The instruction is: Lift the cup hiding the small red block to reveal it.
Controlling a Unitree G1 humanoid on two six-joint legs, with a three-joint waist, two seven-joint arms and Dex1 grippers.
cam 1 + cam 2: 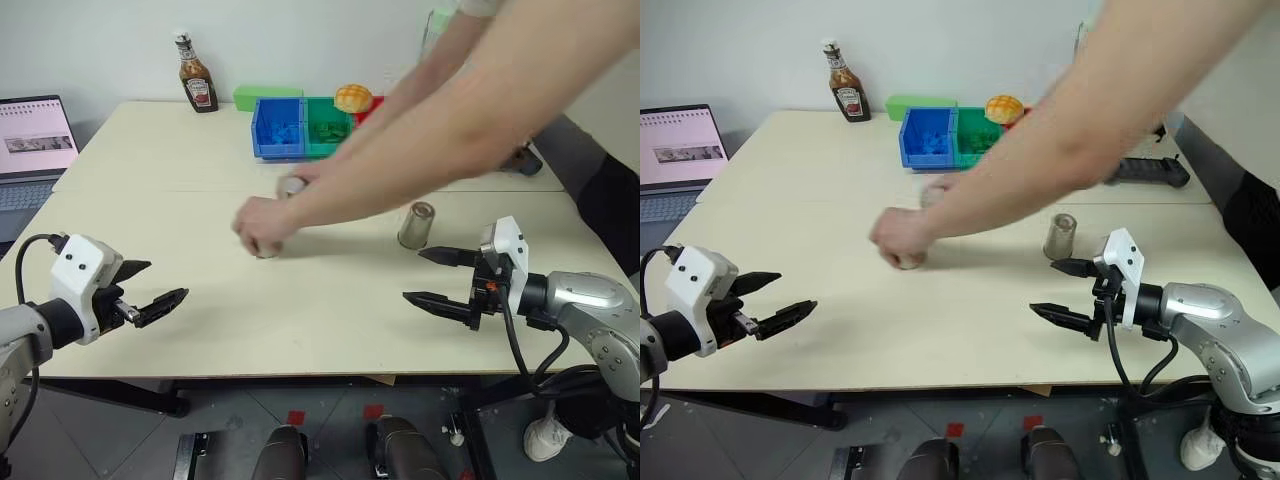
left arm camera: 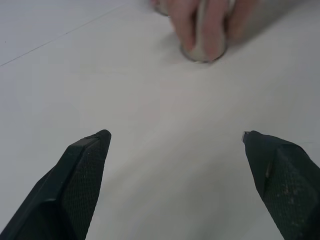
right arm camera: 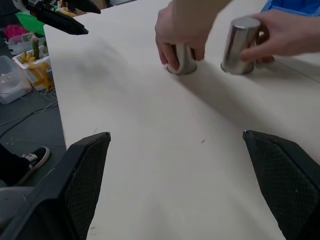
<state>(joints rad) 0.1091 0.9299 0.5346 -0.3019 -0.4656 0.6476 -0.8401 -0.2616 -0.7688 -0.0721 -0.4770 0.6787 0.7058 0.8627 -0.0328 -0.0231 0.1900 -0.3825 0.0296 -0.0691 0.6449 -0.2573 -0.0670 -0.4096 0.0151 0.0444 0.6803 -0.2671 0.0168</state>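
Hovering low over the near edge of the pale worktop (image 1: 200, 160): left tool (image 1: 150, 290) and right tool (image 1: 440, 278), both released, fingers spread wide, gripping nothing. Reaching in from the far right across the worktop: a person's two arms, passing behind the right-hand cup to the other two. Clasping one metal cup (image 3: 182, 60) near the middle: one hand (image 1: 262, 225), wrapped over it so that little of the cup is showing. Gripping a second metal cup (image 3: 240, 45) just behind it: the other hand (image 3: 285, 32). Standing free and upright on the right, just beyond the right tool: a third metal cup (image 1: 416, 225), well apart from the other two. Hiding somewhere out of sight: the small red block, under which cup impossible to tell. Sitting along the far side: a blue bin (image 1: 277, 128) touching a green bin (image 1: 328, 125), an orange fruit-like thing (image 1: 352, 97) behind them, a sauce bottle (image 1: 196, 75) standing upright to the left. Resting open off the left edge: a laptop (image 1: 35, 140).
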